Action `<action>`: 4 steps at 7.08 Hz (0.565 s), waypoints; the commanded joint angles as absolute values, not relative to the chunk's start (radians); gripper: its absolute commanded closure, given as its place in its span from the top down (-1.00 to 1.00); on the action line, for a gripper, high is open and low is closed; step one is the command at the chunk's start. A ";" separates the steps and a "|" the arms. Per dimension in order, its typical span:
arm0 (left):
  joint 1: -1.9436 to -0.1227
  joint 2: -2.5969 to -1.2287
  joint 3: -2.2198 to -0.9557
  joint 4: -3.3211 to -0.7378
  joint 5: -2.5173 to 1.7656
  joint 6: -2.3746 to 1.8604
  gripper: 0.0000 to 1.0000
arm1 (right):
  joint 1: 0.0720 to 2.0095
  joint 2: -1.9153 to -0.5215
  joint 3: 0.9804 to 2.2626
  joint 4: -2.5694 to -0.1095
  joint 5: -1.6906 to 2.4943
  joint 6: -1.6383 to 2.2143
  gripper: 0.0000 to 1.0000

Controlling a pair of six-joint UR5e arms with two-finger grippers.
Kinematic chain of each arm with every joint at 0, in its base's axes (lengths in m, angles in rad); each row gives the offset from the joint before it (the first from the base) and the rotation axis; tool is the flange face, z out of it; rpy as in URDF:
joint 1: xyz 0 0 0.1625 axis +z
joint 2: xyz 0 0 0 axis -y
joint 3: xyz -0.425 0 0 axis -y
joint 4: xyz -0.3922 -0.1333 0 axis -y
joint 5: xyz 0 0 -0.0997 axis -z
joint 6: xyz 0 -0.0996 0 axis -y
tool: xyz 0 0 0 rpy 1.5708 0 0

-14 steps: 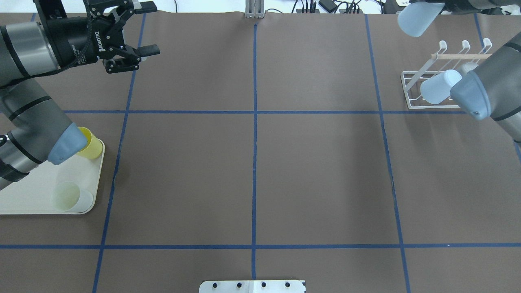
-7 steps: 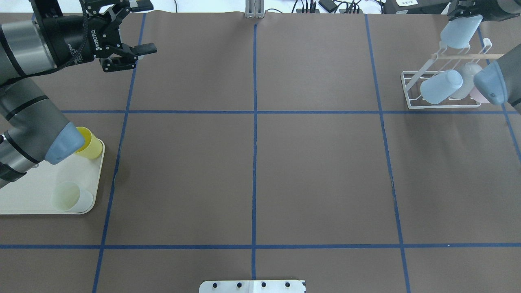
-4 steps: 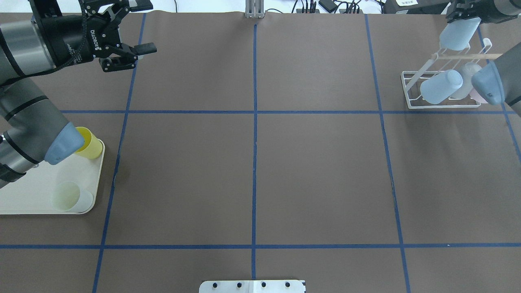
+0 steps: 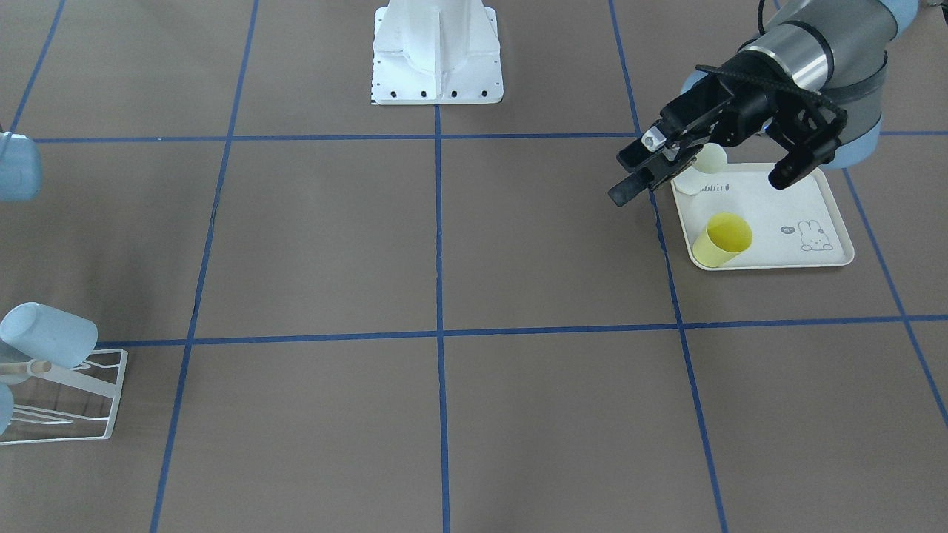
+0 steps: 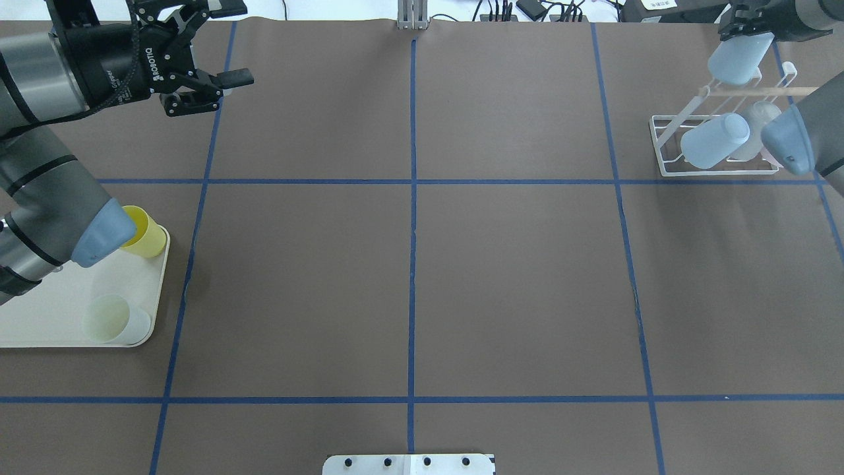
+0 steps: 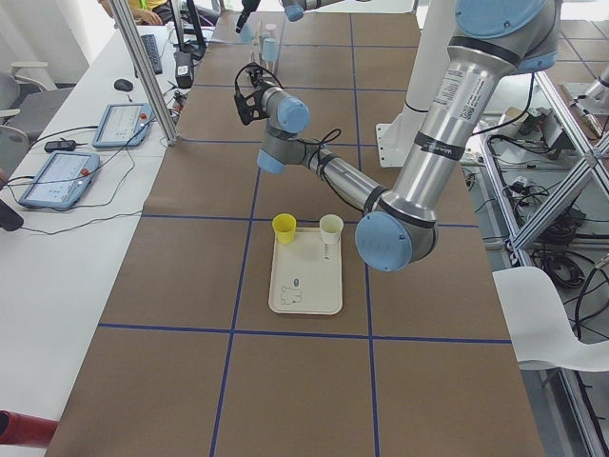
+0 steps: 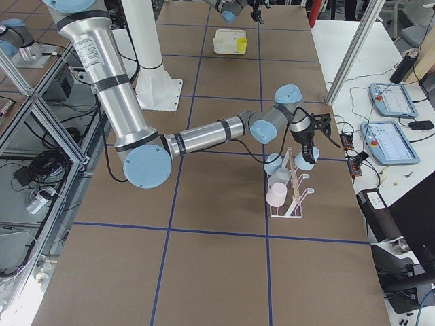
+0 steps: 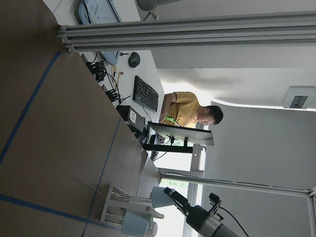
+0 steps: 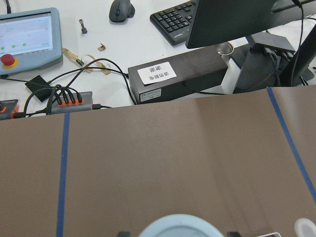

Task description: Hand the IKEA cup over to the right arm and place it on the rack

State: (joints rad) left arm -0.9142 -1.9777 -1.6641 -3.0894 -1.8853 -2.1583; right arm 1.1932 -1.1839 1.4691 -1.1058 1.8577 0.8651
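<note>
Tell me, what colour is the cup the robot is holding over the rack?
The cup is light blue, clearest in the overhead exterior view.

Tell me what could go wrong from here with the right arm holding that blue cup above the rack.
The right gripper holds the pale blue cup tilted above the rack. Lowered off-line, its rim might snag a prong or the wooden peg and tip the wire frame.
Another blue cup already sits on the rack just below, and the incoming cup may knock it loose.
</note>
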 commanded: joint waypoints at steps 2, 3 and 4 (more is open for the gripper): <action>-0.914 -1.970 -1.667 -3.089 -1.887 -2.158 0.97 | 1.184 -1.189 1.430 -1.042 1.856 0.868 0.52; -0.914 -1.965 -1.669 -3.089 -1.887 -2.158 0.97 | 1.180 -1.193 1.395 -0.973 1.858 0.903 1.00; -0.914 -1.965 -1.669 -3.089 -1.887 -2.157 0.97 | 1.171 -1.203 1.378 -0.922 1.856 0.917 1.00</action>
